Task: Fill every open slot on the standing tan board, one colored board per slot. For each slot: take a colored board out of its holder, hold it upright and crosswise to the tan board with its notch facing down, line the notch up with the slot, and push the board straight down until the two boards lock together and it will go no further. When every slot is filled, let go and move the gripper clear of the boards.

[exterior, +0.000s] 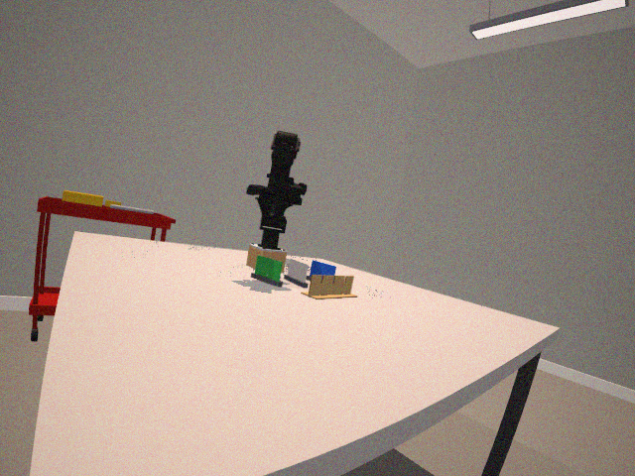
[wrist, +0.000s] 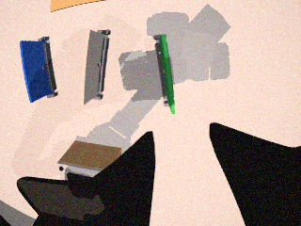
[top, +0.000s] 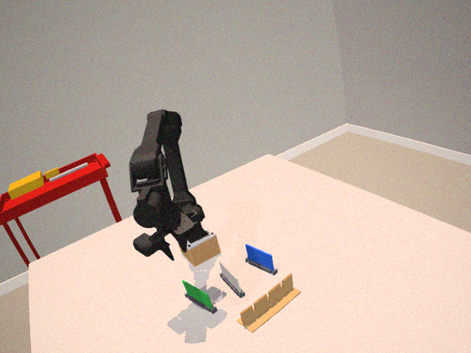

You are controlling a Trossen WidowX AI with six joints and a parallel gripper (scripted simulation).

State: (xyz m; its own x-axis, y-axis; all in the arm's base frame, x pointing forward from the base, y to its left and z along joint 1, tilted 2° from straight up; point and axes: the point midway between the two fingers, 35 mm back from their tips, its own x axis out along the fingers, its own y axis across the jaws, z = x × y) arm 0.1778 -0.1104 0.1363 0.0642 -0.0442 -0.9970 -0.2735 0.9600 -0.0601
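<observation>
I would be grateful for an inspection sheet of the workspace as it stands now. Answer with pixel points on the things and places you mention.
Surface: pale table top (top: 342, 265) (exterior: 204, 358), arm's shadow across it.
Tan board (top: 271, 298) (exterior: 330, 286): standing, three open slots.
Green board (top: 197, 295) (exterior: 268, 268) (wrist: 167, 71): upright in its holder.
Grey board (top: 229, 277) (exterior: 297, 270) (wrist: 94, 66): upright in its holder.
Blue board (top: 260, 257) (exterior: 323, 269) (wrist: 34, 71): upright in its holder.
Clutter: nothing seen.
Gripper (wrist: 182, 134): open partway, nothing between the fingers.
Cables: nothing seen.
Surroundings: red cart (top: 57, 190) (exterior: 107, 213) carrying yellow items, grey walls.
</observation>
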